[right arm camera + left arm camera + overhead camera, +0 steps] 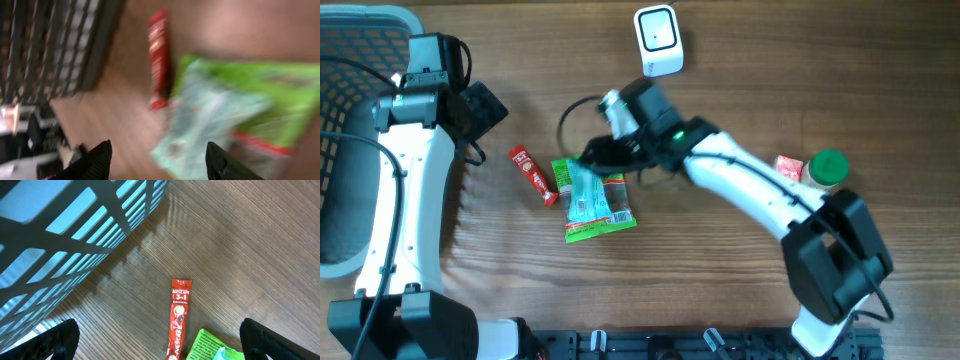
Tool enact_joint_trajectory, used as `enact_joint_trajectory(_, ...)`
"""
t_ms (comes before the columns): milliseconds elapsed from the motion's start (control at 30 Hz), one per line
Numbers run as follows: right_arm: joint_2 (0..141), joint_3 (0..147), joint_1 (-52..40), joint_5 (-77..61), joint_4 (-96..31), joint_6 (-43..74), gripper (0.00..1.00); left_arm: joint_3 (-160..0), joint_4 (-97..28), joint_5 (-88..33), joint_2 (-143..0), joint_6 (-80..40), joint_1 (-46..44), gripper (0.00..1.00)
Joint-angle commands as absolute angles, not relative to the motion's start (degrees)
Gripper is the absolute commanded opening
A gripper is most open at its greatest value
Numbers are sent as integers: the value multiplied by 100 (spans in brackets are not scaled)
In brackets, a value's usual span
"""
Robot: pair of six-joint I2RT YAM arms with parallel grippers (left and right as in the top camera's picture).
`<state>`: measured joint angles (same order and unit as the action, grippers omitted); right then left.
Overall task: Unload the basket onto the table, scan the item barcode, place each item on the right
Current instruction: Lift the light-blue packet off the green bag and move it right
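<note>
the right end effector [160, 167] hangs over the green snack packet [597, 205], its fingers [95, 160] spread apart with nothing pinched between them. the wrist view is blurred, so i cannot tell whether a tip touches the film. the left end effector [160, 336] is spread wide and empty.

taking the scanner [658, 40] as the mark: the packet lies flat on the table [740, 290], well apart from the scanner, on the robot's side of it and a little to the left. a red coffee stick [533, 172] lies further left of the scanner, just beside the packet. a green-lidded jar [827, 168] stands off to the scanner's right. the basket [350, 60] is far to the scanner's left, by the left arm.

the packet looks light, soft and crinkly, with slick film that will likely sag and slide under a loose hold. i would take it by a sealed edge or corner, where the film is doubled and stiffer. pinch firmly enough that it hangs flat rather than folding over its printed face. a barcode shows from above, so it is on the upper side.
</note>
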<state>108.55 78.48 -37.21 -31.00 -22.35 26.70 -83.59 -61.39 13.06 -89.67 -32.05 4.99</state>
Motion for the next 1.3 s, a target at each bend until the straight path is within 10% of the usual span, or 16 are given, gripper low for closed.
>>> enact_joint_trajectory(0,11174,7863,-3494,-3098,-1999,2416,66,-8438,-6128,1400,-8936,-3177,554,100)
enact_joint_trajectory(200,11651,7863,-3610,-3098,-1789,2427,71,-8438,-6128,1400,-8936,-3177,552,100)
enact_joint_trajectory(667,11970,7640,-3905,-2502,-1774,3020,43,-8438,-6128,1400,-8936,-3177,552,100)
enact_joint_trajectory(833,11968,7564,-3970,-2469,-1732,3009,5,-8438,-6128,1400,-8936,-3177,552,100)
enact_joint_trajectory(1267,10178,7572,-2989,-1994,-3642,2705,4,-8438,-6128,1400,-8936,-3177,552,100)
